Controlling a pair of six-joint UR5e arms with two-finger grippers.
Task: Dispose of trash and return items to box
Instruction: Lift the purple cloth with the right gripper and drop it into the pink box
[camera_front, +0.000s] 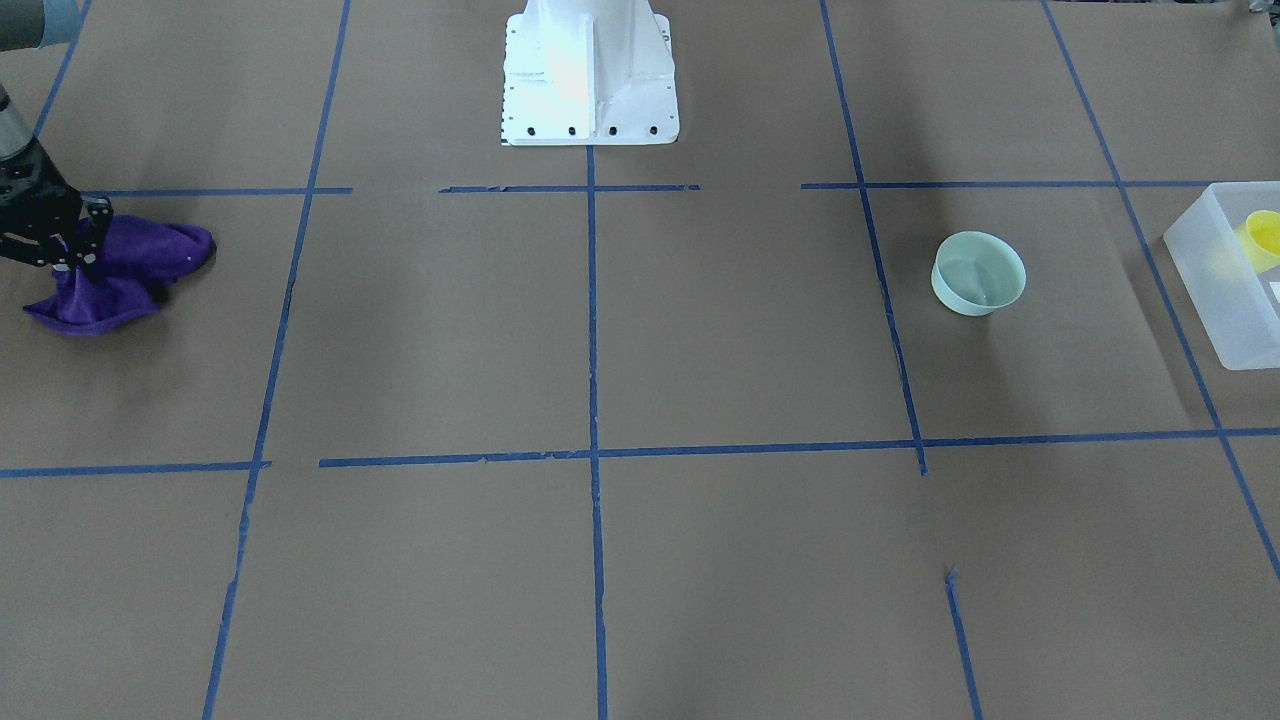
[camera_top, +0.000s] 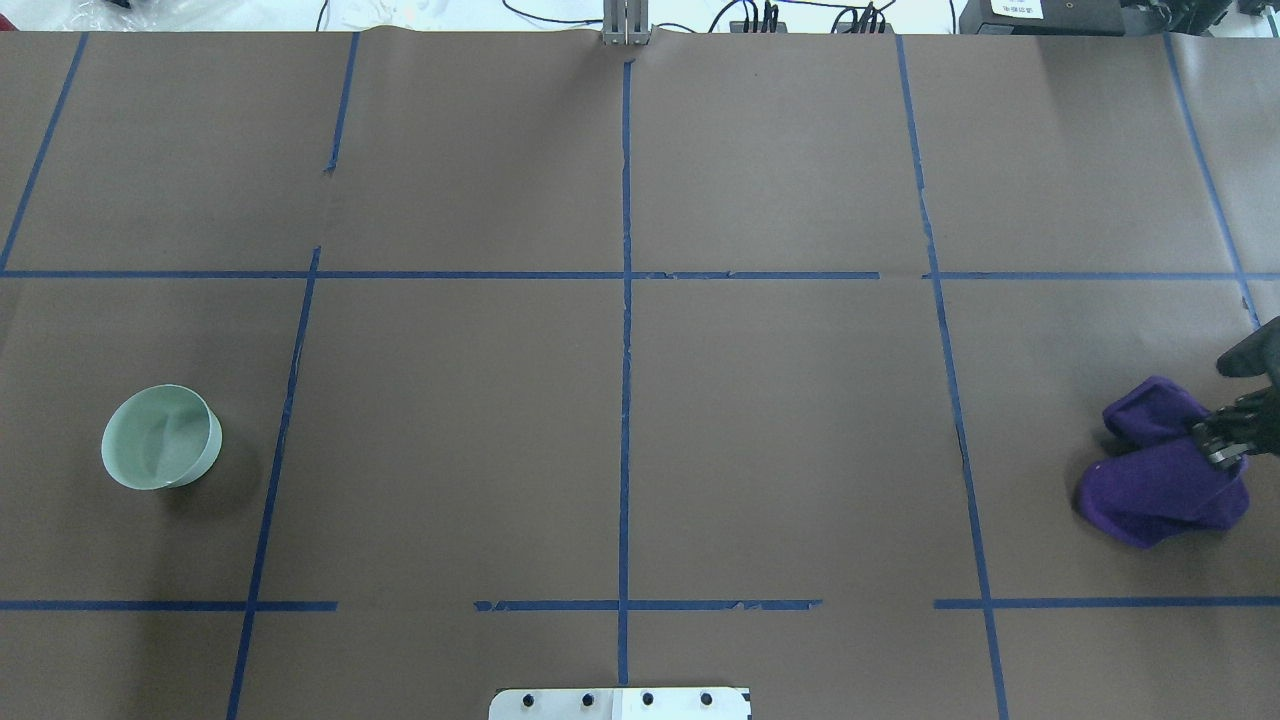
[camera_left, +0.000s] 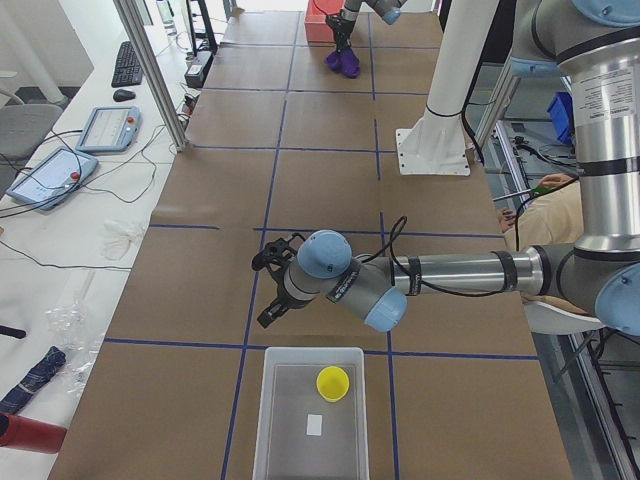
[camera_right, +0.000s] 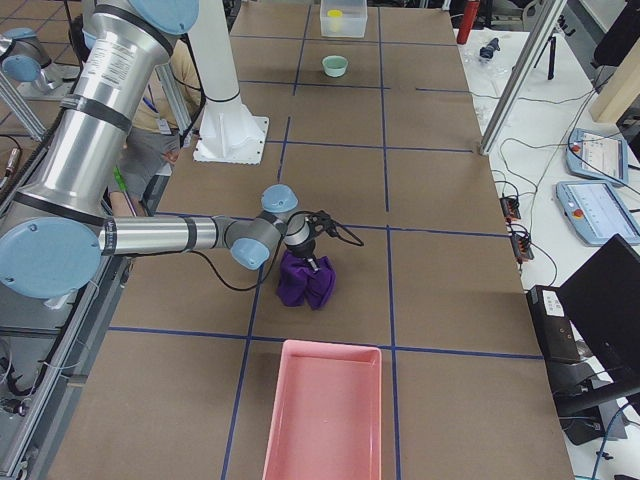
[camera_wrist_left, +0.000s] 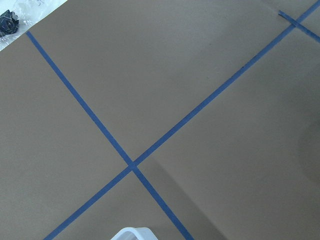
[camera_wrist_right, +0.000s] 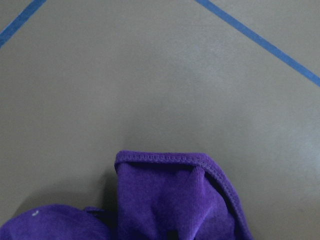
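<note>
Spanning the scene, a brown paper table cover (camera_front: 740, 330) is gridded with blue tape lines (camera_front: 592, 320); a white side bench (camera_left: 60, 250) holds tablets (camera_left: 50, 175). The right gripper (camera_top: 1225, 440) is pinched closed on a crumpled purple cloth (camera_top: 1150, 490). The left gripper (camera_left: 266, 290) hovers beside the frosted white plastic bin (camera_left: 285, 420); its opening cannot be told. The small yellow plastic cup (camera_left: 333, 383) stands inside it, by an unreadable white label (camera_left: 314, 425).

Overhead and front views face each other, sharing the green bowl (camera_front: 978, 273).
</note>
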